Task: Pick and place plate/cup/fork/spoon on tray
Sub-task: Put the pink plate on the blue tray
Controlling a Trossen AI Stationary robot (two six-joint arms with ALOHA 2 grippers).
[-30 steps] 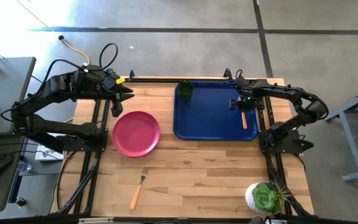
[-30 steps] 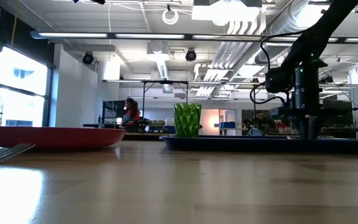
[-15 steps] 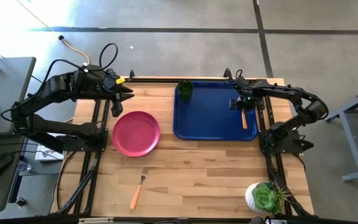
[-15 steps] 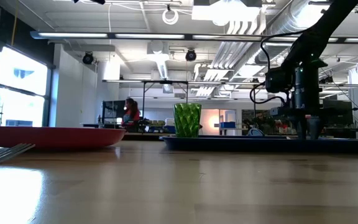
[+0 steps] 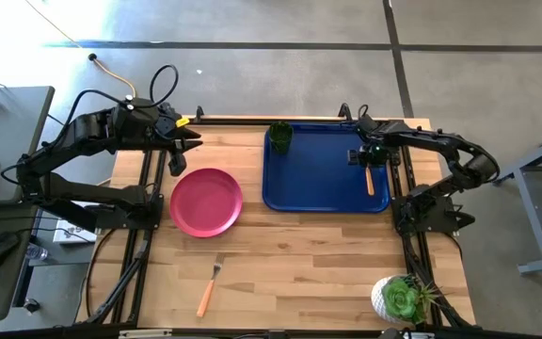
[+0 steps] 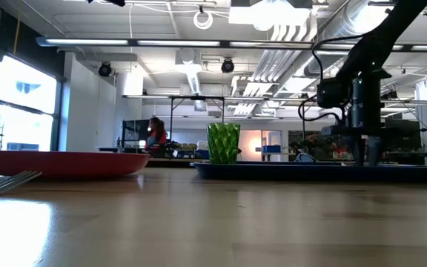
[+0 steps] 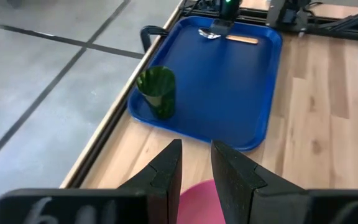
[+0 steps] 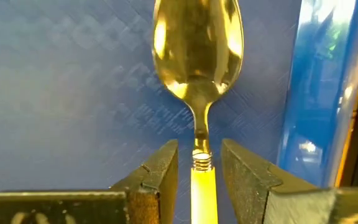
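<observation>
The right claw [image 8: 196, 165] hangs low over the tray [image 5: 318, 184], fingers slightly parted astride the spoon [image 8: 197, 68] lying flat beneath, probably just set down, while the left claw [image 7: 196, 168], narrowly open and empty, waits above the plate [image 5: 205, 201].

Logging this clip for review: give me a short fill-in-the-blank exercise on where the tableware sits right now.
1. The cup stands in a corner of the blue ____.
2. The spoon lies on the tray, with the right hand over its ____.
3. The fork lies on the bare ____, off the tray.
4. The plate sits nearest the ____ hand.

Missing words: tray; neck; table; left
</observation>
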